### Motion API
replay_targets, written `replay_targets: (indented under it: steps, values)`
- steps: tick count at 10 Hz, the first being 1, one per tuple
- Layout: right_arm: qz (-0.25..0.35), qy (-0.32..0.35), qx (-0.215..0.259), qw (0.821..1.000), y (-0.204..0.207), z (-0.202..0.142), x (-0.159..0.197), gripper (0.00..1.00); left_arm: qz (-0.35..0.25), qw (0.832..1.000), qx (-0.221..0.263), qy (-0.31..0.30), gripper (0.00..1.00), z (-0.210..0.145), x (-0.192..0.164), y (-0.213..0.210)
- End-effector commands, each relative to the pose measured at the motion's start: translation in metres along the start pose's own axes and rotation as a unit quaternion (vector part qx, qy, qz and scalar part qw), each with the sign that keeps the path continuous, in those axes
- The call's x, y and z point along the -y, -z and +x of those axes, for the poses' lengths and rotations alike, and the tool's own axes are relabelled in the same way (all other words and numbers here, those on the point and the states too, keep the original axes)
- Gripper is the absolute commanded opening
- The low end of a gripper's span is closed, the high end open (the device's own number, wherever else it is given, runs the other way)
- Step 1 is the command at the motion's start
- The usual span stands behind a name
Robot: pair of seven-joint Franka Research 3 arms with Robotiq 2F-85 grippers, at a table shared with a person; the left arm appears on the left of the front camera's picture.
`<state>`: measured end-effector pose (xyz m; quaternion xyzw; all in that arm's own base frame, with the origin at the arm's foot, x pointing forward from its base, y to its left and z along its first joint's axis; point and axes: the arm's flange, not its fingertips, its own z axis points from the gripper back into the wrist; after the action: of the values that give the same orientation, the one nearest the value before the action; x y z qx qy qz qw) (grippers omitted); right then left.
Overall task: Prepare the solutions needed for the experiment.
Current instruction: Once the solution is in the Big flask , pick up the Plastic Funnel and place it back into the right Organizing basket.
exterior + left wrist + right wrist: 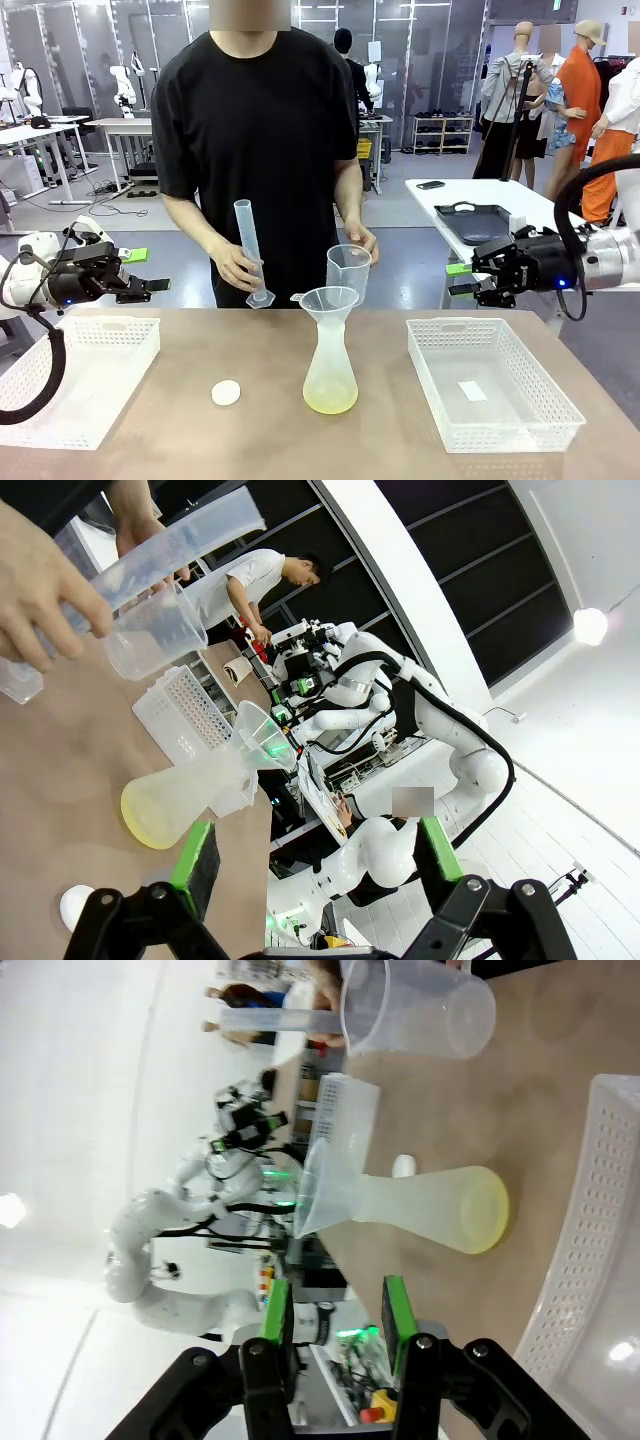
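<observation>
Sitting in the flask [329, 370], some yellow-green solution [330, 402] is ready; more probably needs pouring. Left pincer [141, 270] and right pincer [460, 279] hang spread.

The solution [330, 401] is pale yellow-green in a frosted, see-through flask [329, 355]; the bench [250, 445] is brown. The disc [226, 393] and the lattice-patterned left basket [100, 322] and right basket [425, 375] are white. The person's shirt [255, 110] is black.

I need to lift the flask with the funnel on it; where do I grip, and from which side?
I'd grip the flask at its narrow neck, just under the funnel, coming level from the right with the right end effector. It stands upright; the base flares wide, and liquid sits low.
</observation>
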<state>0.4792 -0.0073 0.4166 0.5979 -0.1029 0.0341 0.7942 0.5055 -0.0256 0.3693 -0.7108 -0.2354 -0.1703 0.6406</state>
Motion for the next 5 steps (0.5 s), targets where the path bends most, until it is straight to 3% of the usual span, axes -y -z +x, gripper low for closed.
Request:
replay_targets:
  steps: [1, 3, 5]
  values:
    - [-0.08, 0.004, -0.024, 0.996, 0.012, 0.009, -0.035, 0.47, 0.009, 1.0, -0.007, 0.003, 1.0, -0.002, 0.001, 0.001]
    - [-0.142, 0.006, -0.045, 0.989, 0.025, 0.018, -0.068, 0.47, 0.009, 1.0, -0.007, 0.003, 1.0, -0.002, 0.001, 0.001]
    - [-0.249, 0.007, -0.056, 0.967, 0.041, 0.023, -0.103, 0.47, 0.009, 1.0, -0.007, 0.003, 1.0, -0.002, 0.001, 0.001]
